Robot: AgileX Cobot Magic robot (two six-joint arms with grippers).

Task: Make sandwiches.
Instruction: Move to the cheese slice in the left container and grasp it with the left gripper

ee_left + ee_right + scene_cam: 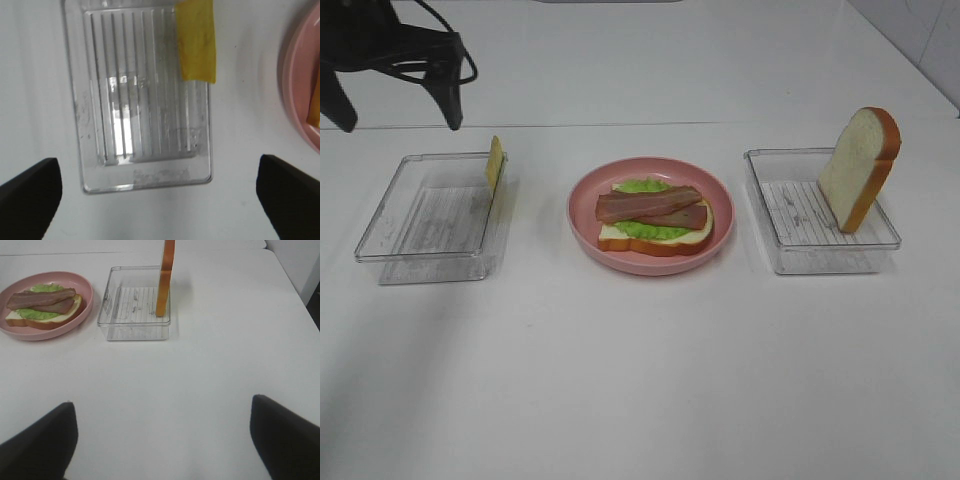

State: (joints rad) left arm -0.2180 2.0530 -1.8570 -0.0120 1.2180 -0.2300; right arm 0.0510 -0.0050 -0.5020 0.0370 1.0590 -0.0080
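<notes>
In the high view, a white table [640, 380] carries three things in a row. In the middle, a pink plate [582, 222] holds the open sandwich [655, 225]. It is built from a bottom bread slice [665, 243] with an orange-brown crust, then ruffled green lettuce [642, 186], with two reddish-brown bacon strips [650, 205] lying uppermost. To one side sits the left tray [420, 225], of clear plastic, with a thin yellow cheese slice [495, 162] standing on edge against the wall nearest the plate. On the other side, in the right tray [790, 215], an upright bread slice [858, 168] stands tilted. The left gripper [400, 120] hangs over the table's far left, behind the left tray. Its black fingers are spread wide with nothing between them.

The left wrist view looks straight down on the left tray [140, 125], with the cheese slice [196, 42] at one corner and the pink plate [300, 75] just beside. The left gripper [160, 200] is wide apart and empty.

The right wrist view shows the open sandwich [42, 307] on the pink plate [50, 334], beside the right tray [132, 302]. The upright bread slice [165, 277] appears edge-on there. The right gripper [162, 445] hovers over bare table, well apart from both, fully spread and holding nothing.
</notes>
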